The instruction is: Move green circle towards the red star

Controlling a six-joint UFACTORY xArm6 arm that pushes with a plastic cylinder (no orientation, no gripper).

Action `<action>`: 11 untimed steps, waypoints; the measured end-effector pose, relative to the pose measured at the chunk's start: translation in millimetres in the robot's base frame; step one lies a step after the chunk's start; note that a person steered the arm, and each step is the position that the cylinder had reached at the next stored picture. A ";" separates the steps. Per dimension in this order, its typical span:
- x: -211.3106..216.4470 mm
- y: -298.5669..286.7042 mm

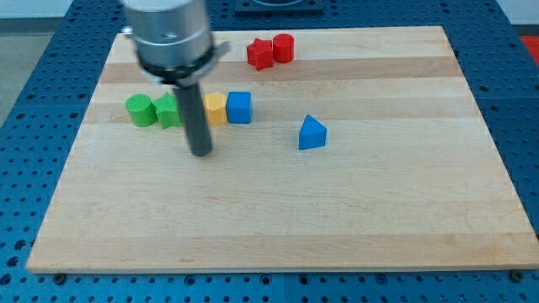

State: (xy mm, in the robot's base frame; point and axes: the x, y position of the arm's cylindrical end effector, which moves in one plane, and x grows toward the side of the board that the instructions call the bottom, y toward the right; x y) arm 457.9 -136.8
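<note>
Counter (337, 219): pale wooden board, fills most of the view, lying on a blue perforated surface (25, 126) that shows at the view's left and right edges.

Arm: grey metal cylinder housing (168, 34) enters from the view's top, left of centre. Dark rod (195, 109) drops straight down from it. My tip (202, 154) rests on the counter just below the row of blocks, toward the view's bottom from the gap between the second green block and the yellow one. Tip touches no block that I can make out. No claw on this arm, only the rod, so nothing to read as apart or together.

Blocks, row at upper left, running left to right:
- green circle (139, 110), leftmost, round-topped, upright.
- second green block (168, 111), touching or just beside the circle; its right side is hidden behind the rod, shape unclear.
- yellow block (216, 108), partly hidden by the rod on its left; shape hard to tell.
- blue cube (240, 107), touching the yellow block's right side.

Blue triangle (312, 133): alone, right of the row and a little lower, near the counter's middle.

Near the top edge: red star (260, 54) and a red cylinder-like block (283, 48) touching on its right.

Green circle sits well apart from the red star, down and to the view's left of it, with the arm housing between them.
</note>
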 end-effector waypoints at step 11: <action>-166.7 6.1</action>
